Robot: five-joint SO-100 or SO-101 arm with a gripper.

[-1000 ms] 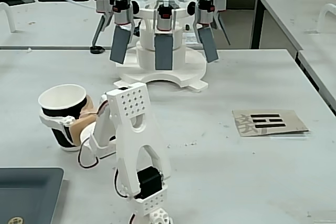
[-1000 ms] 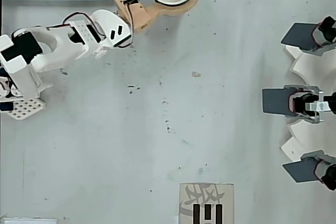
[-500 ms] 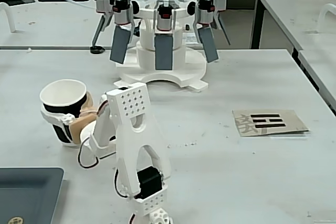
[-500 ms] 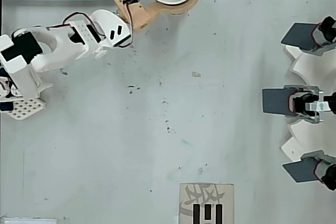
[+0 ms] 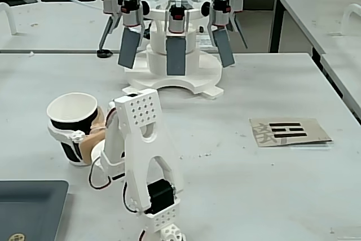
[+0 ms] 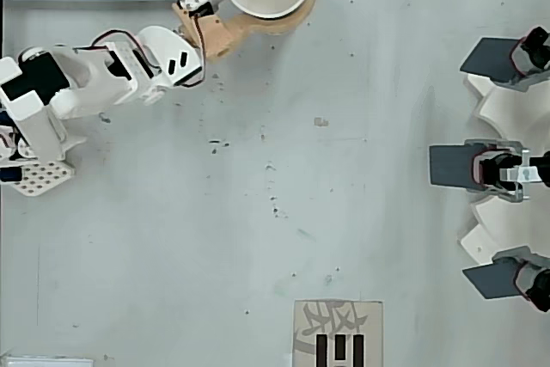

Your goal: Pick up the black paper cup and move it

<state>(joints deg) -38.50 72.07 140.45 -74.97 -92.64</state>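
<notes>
The middle of the table (image 6: 284,212) lies bare, open to passage from the arm (image 6: 94,75) across to the far side. Along the right edge in the overhead view, a white rig (image 6: 507,169) with grey paddles blocks the way. A printed card (image 6: 338,333) lies flat at the bottom edge, no real barrier. A dark tray (image 5: 31,207) fills the near left corner in the fixed view, close beside the cup (image 5: 72,125).

A white fixture (image 5: 172,71) with grey paddles (image 6: 453,166) is standing at the far side of the pale counter (image 6: 344,212). A card with black bars (image 5: 289,131) is lying flat near it, and a dark tray (image 5: 28,207) is sitting at the near corner.
</notes>
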